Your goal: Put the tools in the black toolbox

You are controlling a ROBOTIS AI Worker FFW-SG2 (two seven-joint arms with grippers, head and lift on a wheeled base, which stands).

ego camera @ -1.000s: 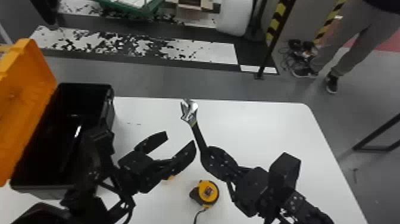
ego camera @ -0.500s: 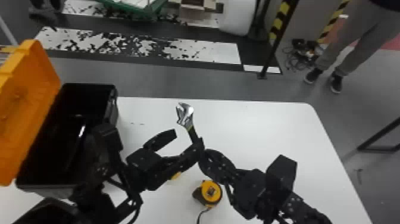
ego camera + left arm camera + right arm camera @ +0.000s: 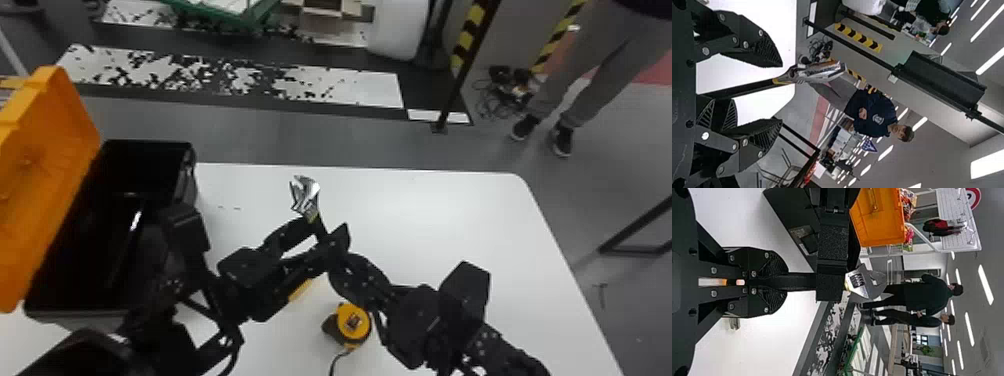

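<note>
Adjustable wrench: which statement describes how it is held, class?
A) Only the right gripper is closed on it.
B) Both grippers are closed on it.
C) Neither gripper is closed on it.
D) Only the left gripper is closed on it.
A: the right gripper is shut on the handle of the adjustable wrench, while the left gripper has its fingers spread apart.
</note>
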